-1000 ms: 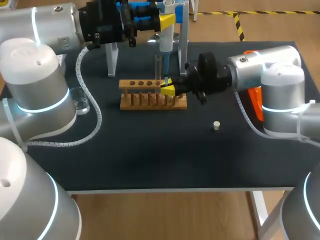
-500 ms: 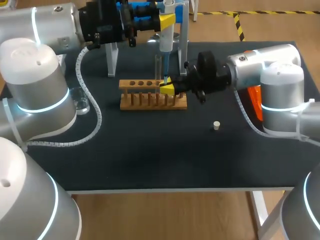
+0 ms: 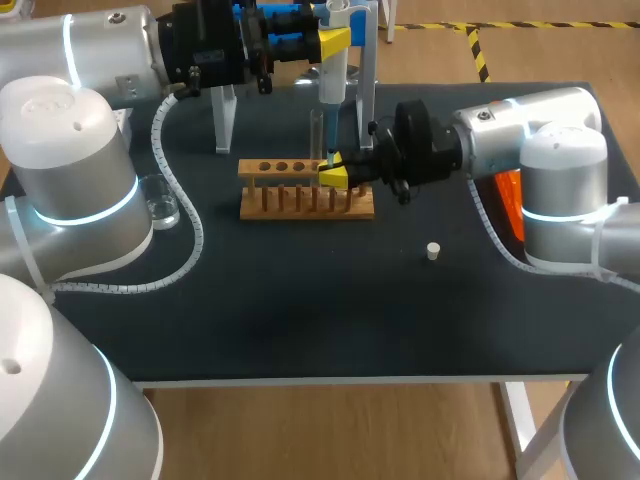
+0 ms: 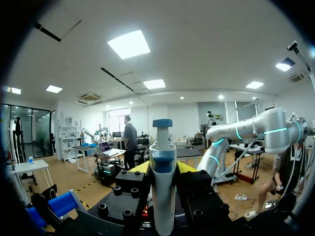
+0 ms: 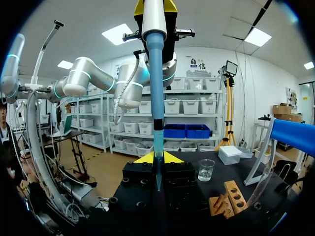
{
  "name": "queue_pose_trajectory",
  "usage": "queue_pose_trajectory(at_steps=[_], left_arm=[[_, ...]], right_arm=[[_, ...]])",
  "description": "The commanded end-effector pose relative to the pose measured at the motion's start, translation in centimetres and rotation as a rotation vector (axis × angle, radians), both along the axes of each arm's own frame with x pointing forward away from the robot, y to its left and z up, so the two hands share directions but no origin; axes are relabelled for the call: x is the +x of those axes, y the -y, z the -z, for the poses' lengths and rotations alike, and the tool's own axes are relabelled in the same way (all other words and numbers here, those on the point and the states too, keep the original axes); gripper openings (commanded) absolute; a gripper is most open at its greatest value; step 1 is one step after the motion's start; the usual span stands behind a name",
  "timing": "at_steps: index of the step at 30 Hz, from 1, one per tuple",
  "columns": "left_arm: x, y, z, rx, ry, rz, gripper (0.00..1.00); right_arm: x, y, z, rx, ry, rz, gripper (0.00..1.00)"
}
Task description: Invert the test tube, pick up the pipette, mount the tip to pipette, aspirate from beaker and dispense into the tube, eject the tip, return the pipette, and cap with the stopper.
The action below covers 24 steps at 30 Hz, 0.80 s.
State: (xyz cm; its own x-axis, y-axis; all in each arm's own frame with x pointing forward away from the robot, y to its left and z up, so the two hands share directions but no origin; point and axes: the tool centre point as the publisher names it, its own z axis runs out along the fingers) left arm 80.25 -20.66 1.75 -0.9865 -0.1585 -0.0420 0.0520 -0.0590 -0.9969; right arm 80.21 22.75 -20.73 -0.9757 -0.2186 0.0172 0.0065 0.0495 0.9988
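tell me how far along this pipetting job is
Done: the white and blue pipette is held in the left gripper, with a tip mounted. In hand: that tip reaches down to the right gripper at the wooden tube rack, with that gripper still holding it from the mounting. Remaining: aspirate, dispense, eject the tip, return the pipette and cap, as the small white stopper lies loose on the black table.

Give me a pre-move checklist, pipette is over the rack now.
1. Pipette gripped by left end effector: ok, upright.
2. Tip mounted: ok.
3. Tip down at right end effector, over rack: ok.
4. Tube in right end effector: no, it holds the pipette tip.
5. Stopper free on table: ok.
6. Beaker upright: ok.
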Motion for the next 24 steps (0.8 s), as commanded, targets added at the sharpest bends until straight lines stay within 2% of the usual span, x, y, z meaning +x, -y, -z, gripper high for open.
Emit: queue_pose_trajectory(at_steps=[1,24], left_arm=[[0.02,-0.10,0.04,-0.002,0.001,0.002,0.00],[0.02,-0.10,0.04,-0.002,0.001,0.002,0.00]], right_arm=[[-0.01,-0.11,0.11,-0.005,-0.002,0.001,0.00],[0.02,0.10,-0.16,0.013,0.011,0.006,0.00]])
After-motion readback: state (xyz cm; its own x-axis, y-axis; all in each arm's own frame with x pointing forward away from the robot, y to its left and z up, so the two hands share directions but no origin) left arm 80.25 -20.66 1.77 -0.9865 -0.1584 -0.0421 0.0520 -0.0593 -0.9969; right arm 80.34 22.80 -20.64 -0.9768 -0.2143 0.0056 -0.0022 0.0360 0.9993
